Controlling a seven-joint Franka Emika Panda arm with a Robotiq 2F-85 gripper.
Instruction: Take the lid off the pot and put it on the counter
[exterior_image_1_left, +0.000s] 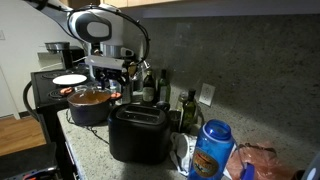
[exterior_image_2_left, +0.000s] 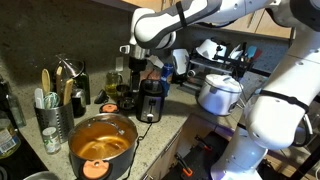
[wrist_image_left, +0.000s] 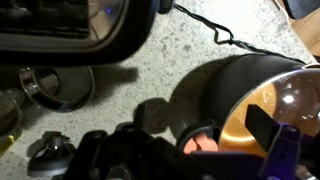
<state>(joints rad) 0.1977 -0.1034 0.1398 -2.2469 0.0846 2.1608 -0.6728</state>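
One pot (exterior_image_2_left: 129, 158), one lid (exterior_image_2_left: 100, 146), one toaster (exterior_image_2_left: 150, 100). In an exterior view the squat dark pot sits on the speckled counter (exterior_image_2_left: 162, 138) at the toaster's 7 o'clock. Its shiny see-through lid is seated on it, and orange shows through. The gripper (exterior_image_2_left: 141, 70) hangs at the toaster's 12 o'clock with nothing seen in its grasp; it stands wide open.

The gripper (wrist_image_left: 205, 150) is hanging dark and blurred at the near edge, its jaws wide open, over the rim of the pot (wrist_image_left: 215, 85). To the tool's right, the pot's orange inside is glowing under the shiny lid (wrist_image_left: 285, 95). Ahead of the tool, a black toaster (wrist_image_left: 70, 25) and black cord (wrist_image_left: 215, 30) are resting on the speckled counter (wrist_image_left: 140, 70). A round metal-rimmed object (wrist_image_left: 55, 85) is lying to its left.
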